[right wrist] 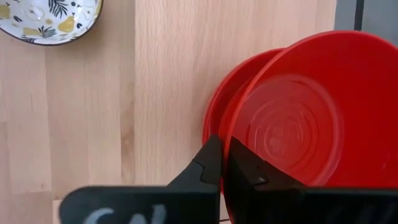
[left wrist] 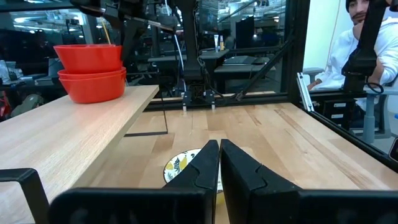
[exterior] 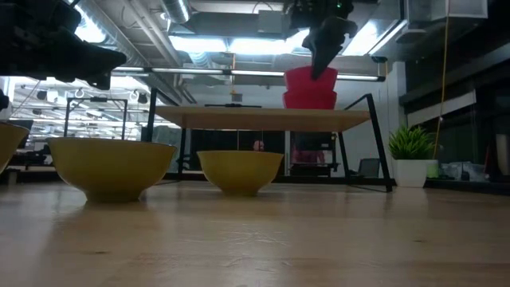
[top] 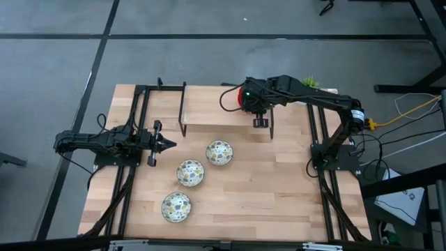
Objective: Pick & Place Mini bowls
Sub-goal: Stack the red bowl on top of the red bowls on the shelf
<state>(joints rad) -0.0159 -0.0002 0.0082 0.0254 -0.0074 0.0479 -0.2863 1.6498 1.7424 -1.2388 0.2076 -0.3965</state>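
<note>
Right gripper (right wrist: pixel 221 165): reached out over the raised wooden shelf (top: pixel 209 104) at the far side of the table; its two fingers were pinched on the rim of the top red bowl (right wrist: pixel 298 112), one finger outside the wall and one inside.
Top red bowl: held at its edge, sitting tilted over the red bowls beneath (right wrist: pixel 214 115) and overlapping them; in the low view the stack (exterior: pixel 310 88) stood on the shelf with the gripper coming down onto it from above.
Number of red bowls in the stack: at least two were visible; I could not tell whether there was a third.
Shelf: a light wood board on dark metal legs, standing on the table (top: pixel 279 188).
Left gripper (top: pixel 166 145): at the left side of the table, pointing toward the middle, fingers closed together and holding nothing.
Patterned bowls: three cream bowls with a leafy print, on the table below the shelf, in a slanted row: one nearest the shelf (top: pixel 219 153), one in the middle (top: pixel 189 173), one nearest the front edge (top: pixel 176 207). They were close together but not touching.
Potted plant (exterior: pixel 411 156): at the far right corner of the table, well apart from the bowls.
Person (left wrist: pixel 357 43): seated beyond the table, in a white top.
</note>
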